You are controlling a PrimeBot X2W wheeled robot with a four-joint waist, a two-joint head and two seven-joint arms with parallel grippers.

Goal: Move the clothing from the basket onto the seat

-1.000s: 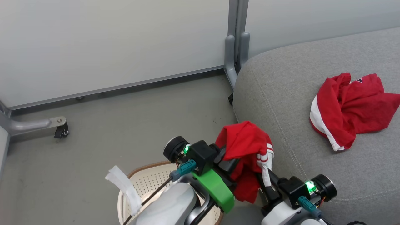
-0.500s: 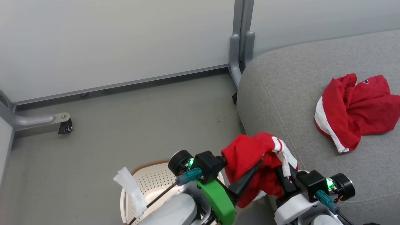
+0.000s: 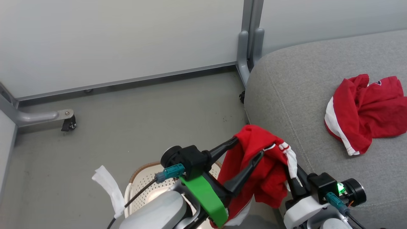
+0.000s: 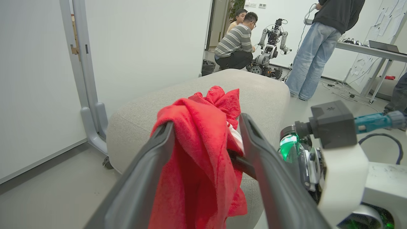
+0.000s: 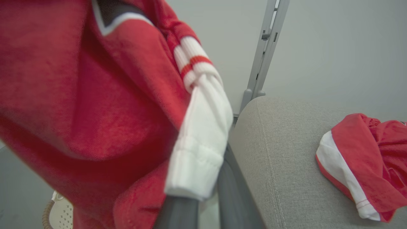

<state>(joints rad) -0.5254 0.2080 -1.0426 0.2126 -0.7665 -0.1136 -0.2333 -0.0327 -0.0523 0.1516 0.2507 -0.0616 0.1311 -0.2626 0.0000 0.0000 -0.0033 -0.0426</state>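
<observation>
1. Grey floor, nearest: a cream perforated plastic basket [image 3: 146, 181].
2. Just beyond, the spread-fingered left gripper [image 3: 249, 147] and the pinched-tight right gripper [image 3: 292, 178] hold up a red, white-cuffed fabric garment [image 3: 270, 181].
3. Farther off, a second red garment [image 3: 365, 108] lies on the large grey upholstered seat [image 3: 302, 95].

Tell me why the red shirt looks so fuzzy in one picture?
Right wrist view: the held garment hangs very close to the lens, so it blurs, while the seat and the other garment behind look sharper. Head view: the same held garment looks crisp. Left wrist view: its weave shows clearly too.
</observation>
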